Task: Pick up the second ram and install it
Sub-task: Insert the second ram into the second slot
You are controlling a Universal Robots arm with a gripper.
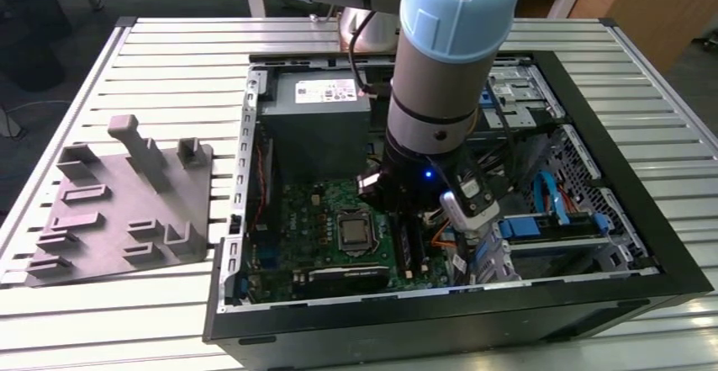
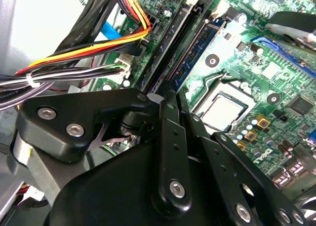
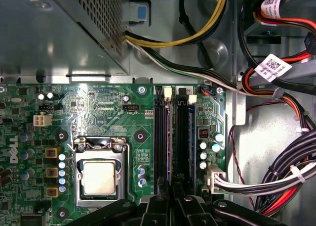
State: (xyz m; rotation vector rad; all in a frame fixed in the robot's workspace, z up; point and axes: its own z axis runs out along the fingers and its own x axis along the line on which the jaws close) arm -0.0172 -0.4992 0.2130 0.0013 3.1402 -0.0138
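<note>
On the exterior view's left, near the table's left edge, I see the grey plate with nothing on it that I can make out as a stick. Right of it stands the open case. The arm reaches down into it toward the board's right edge.

In the first wrist view, going across the board, the CPU socket comes first. Then come the two black slots, side by side near the board's right edge, and then the cables along the case wall.

The ram reads as a thin bluish strip seen edge-on between the two slots. Its long axis lies parallel to them and runs straight out from the gripper. In the second wrist view its dark blue face sits just beside a black slot and leads back into the fingers.

The jaws stand narrow and, as I judge it, pinch the stick around its middle. I can't tell whether it is seated in a slot yet.
</note>
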